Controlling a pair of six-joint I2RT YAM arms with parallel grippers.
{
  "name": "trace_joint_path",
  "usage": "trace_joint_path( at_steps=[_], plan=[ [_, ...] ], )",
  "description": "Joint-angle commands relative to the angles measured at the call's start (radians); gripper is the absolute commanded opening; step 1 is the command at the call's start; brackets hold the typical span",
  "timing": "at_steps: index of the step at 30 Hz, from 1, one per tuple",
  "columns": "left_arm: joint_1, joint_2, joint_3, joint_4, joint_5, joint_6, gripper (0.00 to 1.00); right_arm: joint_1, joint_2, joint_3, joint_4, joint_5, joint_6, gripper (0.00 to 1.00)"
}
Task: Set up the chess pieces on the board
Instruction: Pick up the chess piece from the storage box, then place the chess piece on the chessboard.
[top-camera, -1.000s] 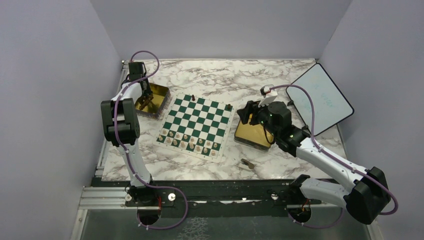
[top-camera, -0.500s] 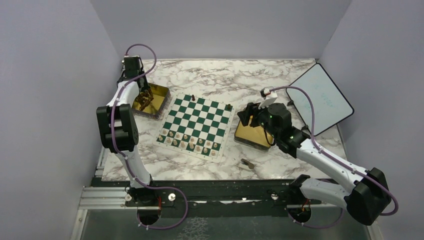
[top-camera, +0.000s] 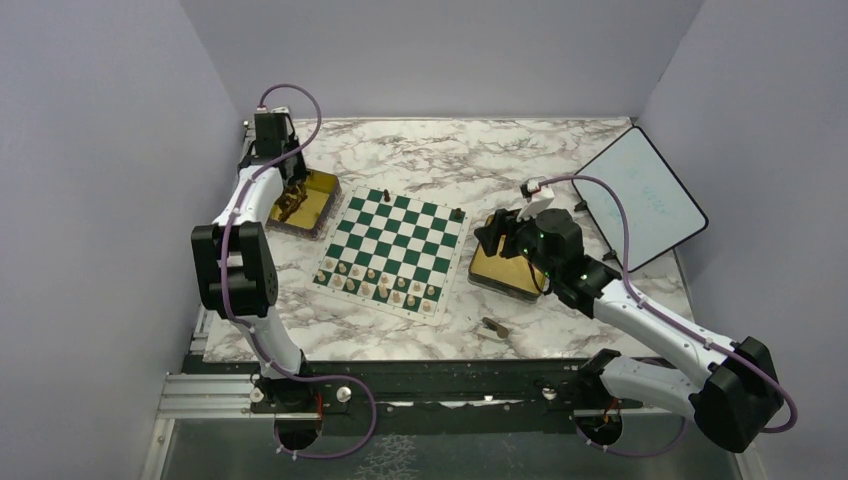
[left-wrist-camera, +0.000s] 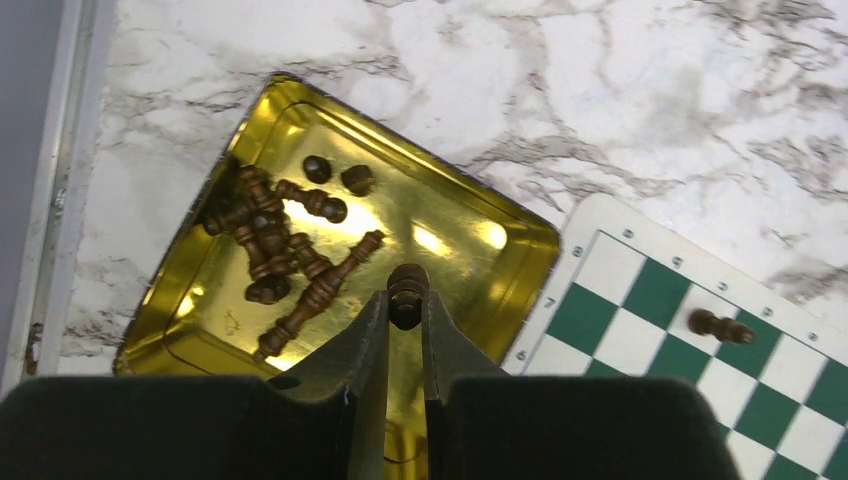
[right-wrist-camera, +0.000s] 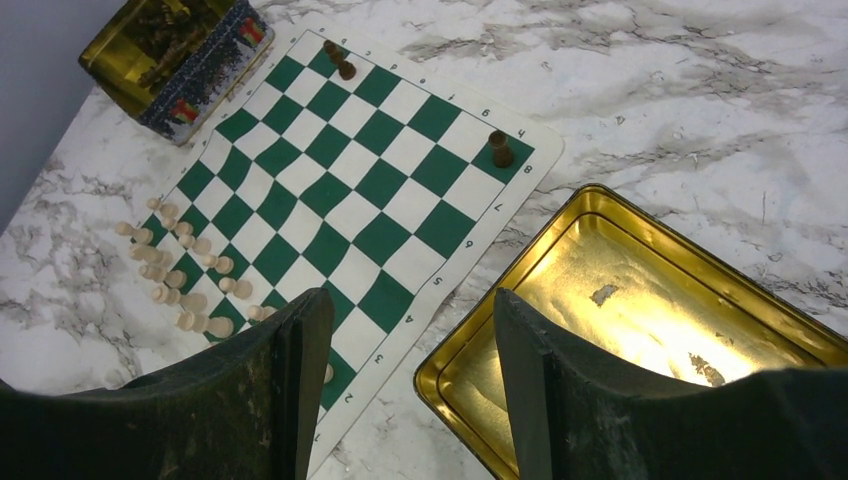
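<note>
The board (top-camera: 398, 238) lies mid-table, green and white. Several pale chess pieces (top-camera: 385, 286) fill its near rows. Two dark pieces stand on the far row, one two squares in from the left corner (top-camera: 387, 194) and one at the right corner (top-camera: 458, 214). Above the left gold tin (left-wrist-camera: 470, 235), my left gripper (left-wrist-camera: 405, 300) is shut on a dark brown piece (left-wrist-camera: 407, 281). Several more dark pieces (left-wrist-camera: 275, 250) lie in that tin. My right gripper (right-wrist-camera: 410, 300) is open and holds nothing, hanging over the gap between the board (right-wrist-camera: 350, 185) and the right tin (right-wrist-camera: 640, 300).
The right gold tin (top-camera: 505, 268) holds no pieces. One dark piece (top-camera: 493, 326) lies on the marble near the front edge. A black-rimmed white tablet (top-camera: 645, 200) leans at the far right. Grey walls close in the table on three sides.
The left arm has lifted and its wrist has shifted a little over the left tin, still gripping the piece. The right arm has barely moved.
</note>
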Motion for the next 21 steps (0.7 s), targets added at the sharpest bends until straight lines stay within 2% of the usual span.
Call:
trace_joint_path(
  at_steps=[1, 12, 21],
  plan=[
    [-0.070, -0.080, -0.012, -0.005, 0.053, -0.007, 0.13, 0.002, -0.018, -0.009, -0.004, -0.025, 0.013, 0.65],
    [-0.282, -0.116, -0.009, -0.017, 0.039, -0.012, 0.13, 0.001, -0.017, -0.031, 0.005, -0.027, 0.021, 0.65],
    [-0.418, -0.051, 0.056, -0.018, 0.030, -0.034, 0.13, 0.002, -0.024, -0.040, 0.001, -0.019, 0.018, 0.65]
  ],
)
